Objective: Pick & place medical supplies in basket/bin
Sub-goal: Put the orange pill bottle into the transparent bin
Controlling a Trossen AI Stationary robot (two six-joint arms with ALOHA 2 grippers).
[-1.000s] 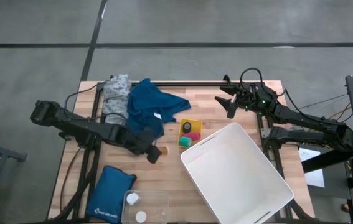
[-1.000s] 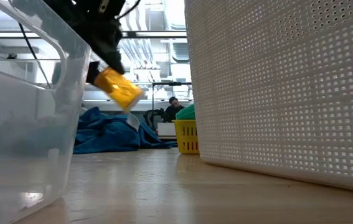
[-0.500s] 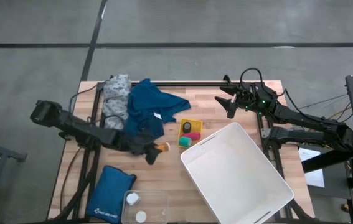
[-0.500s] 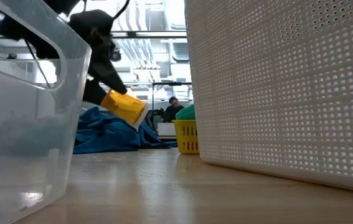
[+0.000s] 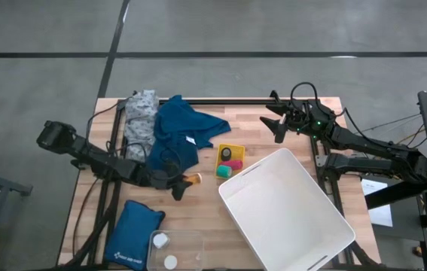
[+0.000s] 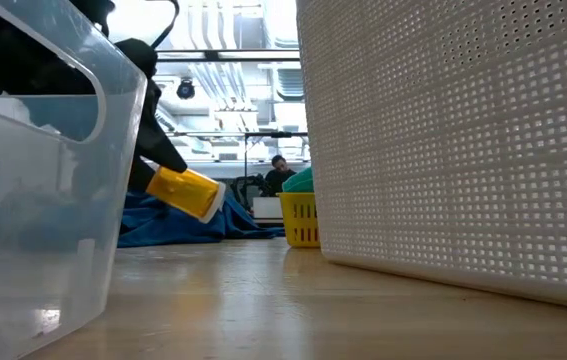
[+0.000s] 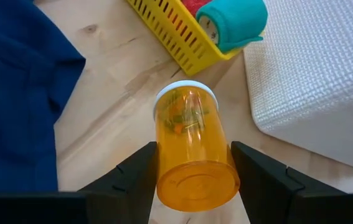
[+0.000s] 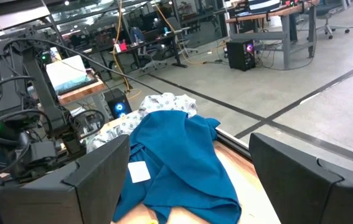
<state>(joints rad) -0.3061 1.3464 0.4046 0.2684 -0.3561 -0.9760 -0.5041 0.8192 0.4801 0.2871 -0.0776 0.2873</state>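
Pill bottle, orange with a white cap, is what we see clamped between the two fingers of our left end effector. It lies tilted, cap pointing away from the wrist, just above the worktop and beside the lower edge of the blue garment. In the left wrist view the bottle sits squarely between the dark fingers, its base toward the camera, with bare wood under it. In the low view we see the bottle slanting down, close to the wood but with its underside hard to judge for contact.

Ahead of the bottle stands a small yellow basket holding a teal roll, a pink roll and a dark roll. The basket sits just beside the corner of the large white bin, which lies skewed on the worktop.

We find the grey dotted cloth at the far left edge, touching the garment. Near the front left lie a blue pouch and a clear tub with two small white bottles in it.

Our right end effector hangs over the far right of the worktop, fingers spread apart and holding nothing.
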